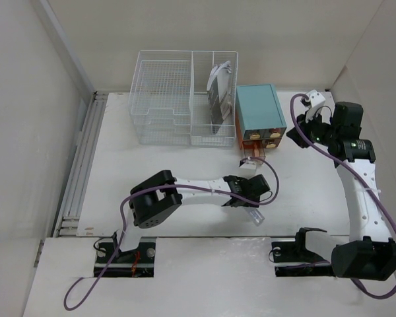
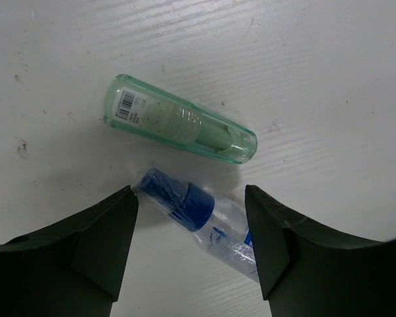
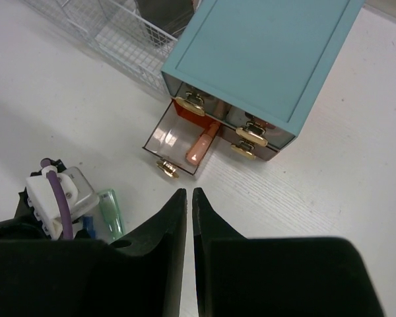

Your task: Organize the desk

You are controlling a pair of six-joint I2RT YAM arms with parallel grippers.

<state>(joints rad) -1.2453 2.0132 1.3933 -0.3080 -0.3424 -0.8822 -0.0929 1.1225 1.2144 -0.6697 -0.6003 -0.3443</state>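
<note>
The white desk (image 1: 152, 158) carries two small tubes near its middle. In the left wrist view a green see-through tube (image 2: 178, 122) lies flat. Just below it lies a clear tube with a blue cap (image 2: 185, 201). My left gripper (image 2: 190, 195) is open, low over the desk, with the blue-capped tube lying slantwise between its fingers and the left fingertip at the cap's end. In the top view this gripper (image 1: 252, 206) is in front of the teal drawer box (image 1: 259, 109). My right gripper (image 3: 185, 193) is shut and empty, held above the desk to the right of the box (image 1: 296, 137).
The teal box's lower left drawer (image 3: 178, 142) stands pulled open with an orange tube (image 3: 201, 146) inside. A white wire basket organizer (image 1: 178, 99) holding a dark item stands left of the box. Pale walls enclose the desk; a metal rail (image 1: 82, 165) runs along its left edge.
</note>
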